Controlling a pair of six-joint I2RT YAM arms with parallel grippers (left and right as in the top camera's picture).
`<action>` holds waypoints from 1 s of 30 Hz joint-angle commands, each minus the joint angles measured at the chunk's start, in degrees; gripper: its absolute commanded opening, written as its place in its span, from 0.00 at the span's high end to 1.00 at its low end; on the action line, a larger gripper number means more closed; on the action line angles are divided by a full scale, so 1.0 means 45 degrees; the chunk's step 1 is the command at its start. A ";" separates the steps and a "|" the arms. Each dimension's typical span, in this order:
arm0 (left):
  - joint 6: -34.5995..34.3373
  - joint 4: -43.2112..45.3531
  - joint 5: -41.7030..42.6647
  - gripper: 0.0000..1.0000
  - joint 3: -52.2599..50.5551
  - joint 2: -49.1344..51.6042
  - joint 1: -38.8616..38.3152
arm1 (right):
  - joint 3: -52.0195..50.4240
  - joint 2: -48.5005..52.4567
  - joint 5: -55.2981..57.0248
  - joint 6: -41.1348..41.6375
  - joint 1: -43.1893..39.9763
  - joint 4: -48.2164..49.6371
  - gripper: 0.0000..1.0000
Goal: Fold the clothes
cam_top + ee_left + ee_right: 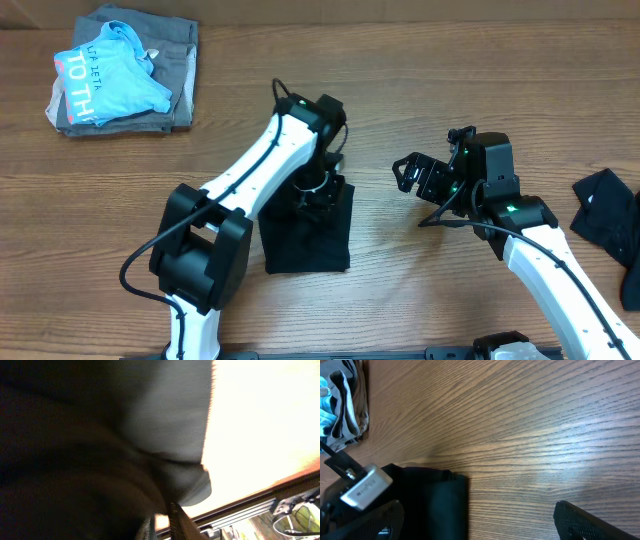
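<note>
A black garment (pixel 305 240), folded into a narrow rectangle, lies on the table in the middle. My left gripper (pixel 315 190) points down onto its far end. In the left wrist view the dark cloth (pixel 100 435) fills most of the frame. My left gripper (pixel 161 521) shows a thin bright slit between its fingers, and whether cloth is still pinched is unclear. My right gripper (pixel 412 195) hovers open just right of the garment, with nothing in it. Seen from the right wrist, the right gripper (pixel 475 512) stands wide over bare table to the garment's (pixel 430 502) right.
A second black garment (pixel 608 215) lies crumpled at the right edge. At the far left a light blue lettered shirt (pixel 105 75) rests on a grey folded garment (pixel 178 55); that pile (pixel 340 405) also shows in the right wrist view. The table's front rail (pixel 250 510) is close.
</note>
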 commanded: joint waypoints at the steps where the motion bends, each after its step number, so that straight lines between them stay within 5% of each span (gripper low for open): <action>1: -0.0087 0.0287 0.0685 0.81 -0.0034 -0.0102 -0.0510 | 0.0131 -0.0029 0.0136 0.0010 -0.0010 0.0063 0.00; 9: -0.0165 0.0330 0.0670 0.74 0.0466 -0.0102 -0.0515 | 0.0131 -0.0029 0.0141 0.0010 -0.0010 0.0063 0.00; 18: -0.0695 -0.2084 -0.0831 0.70 0.4444 -0.0107 0.0053 | 0.0131 -0.0029 0.0146 0.0005 -0.0010 0.0058 0.00; 21: -0.1719 -0.3288 -0.2293 0.63 0.5722 -0.0107 0.0748 | 0.0131 -0.0029 0.0170 -0.0199 -0.0010 -0.0005 0.00; 23: -0.1889 -0.3881 -0.2628 0.44 0.6130 -0.0107 0.1370 | 0.0131 -0.0029 0.0243 -0.0262 -0.0010 -0.0073 0.00; 30: -0.1836 -0.4133 -0.2229 0.42 0.5435 -0.0151 0.3993 | 0.0131 -0.0029 0.0238 -0.0287 -0.0010 -0.0083 0.00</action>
